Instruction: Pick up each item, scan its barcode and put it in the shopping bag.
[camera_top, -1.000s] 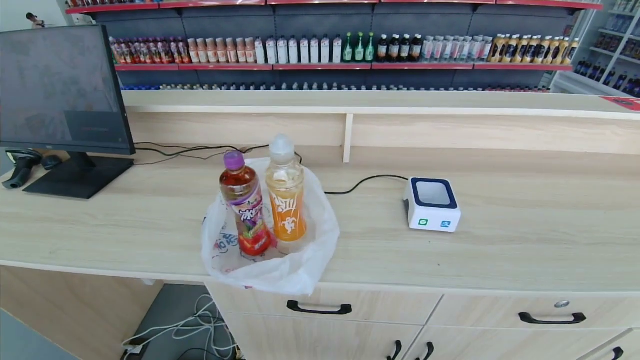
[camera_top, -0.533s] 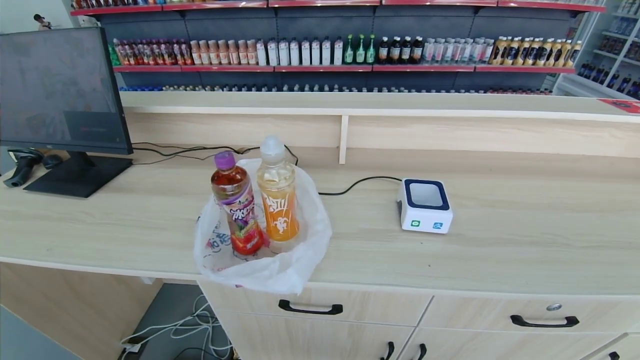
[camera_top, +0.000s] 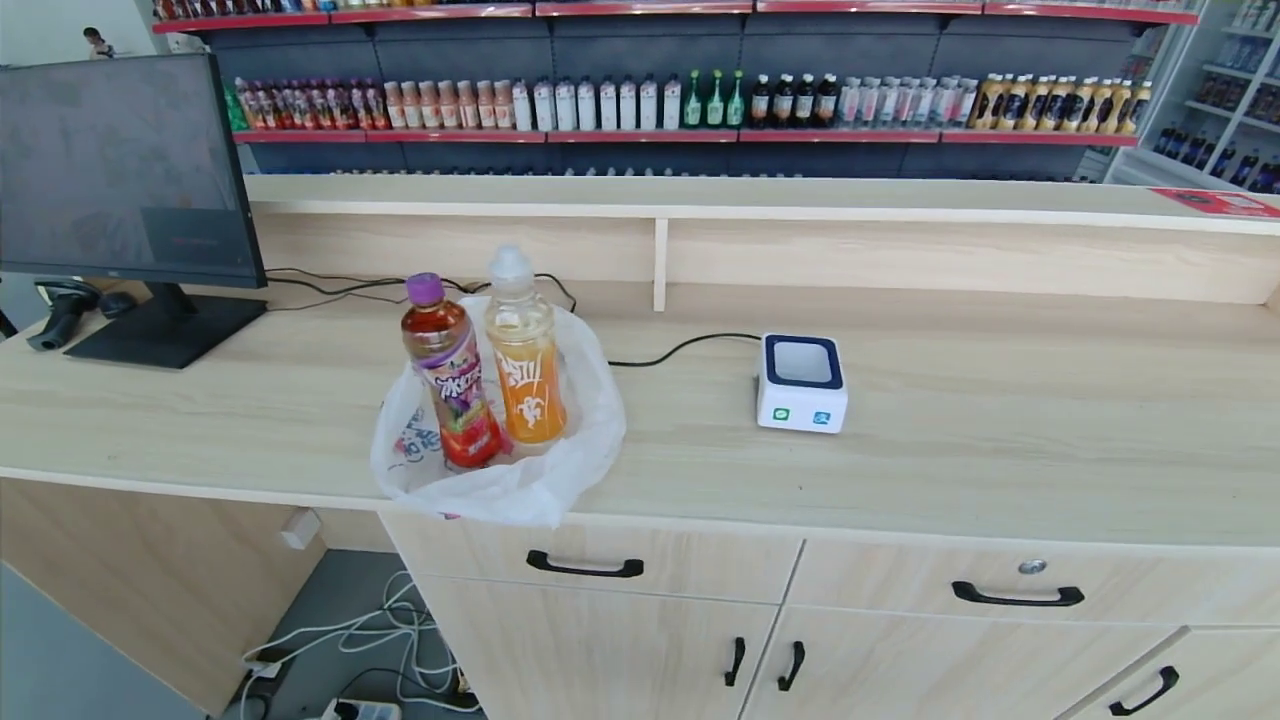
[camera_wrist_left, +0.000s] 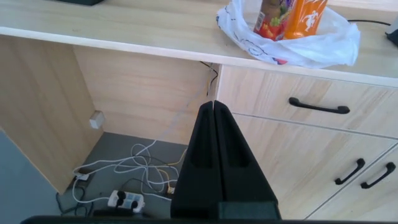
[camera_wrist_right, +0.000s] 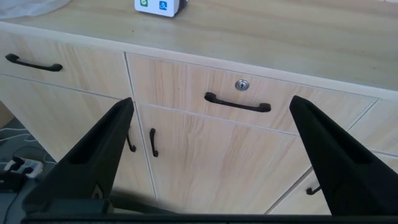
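1. The purple-capped bottle (camera_top: 450, 390) and orange bottle (camera_top: 524, 385) are standing inside the shopping bag (camera_top: 510, 485) on the bench (camera_top: 1000, 450).
2. The scanner (camera_top: 801, 383) is sitting at its three o'clock.
3. The left tool (camera_wrist_left: 213, 121) is pinching narrow, empty; the right tool (camera_wrist_right: 211, 106) is gaping wide.

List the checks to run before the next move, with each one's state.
1. Red bottle and orange bottle standing inside bag: ok.
2. Bag fully on counter: not ok, its plastic hangs over the front edge.
3. Scanner window uncovered: ok.
4. Left gripper empty: ok; it is shut, below counter height.
5. Right gripper empty: ok; it is open, facing the drawers.
6. Both barcodes scanned: cannot tell.
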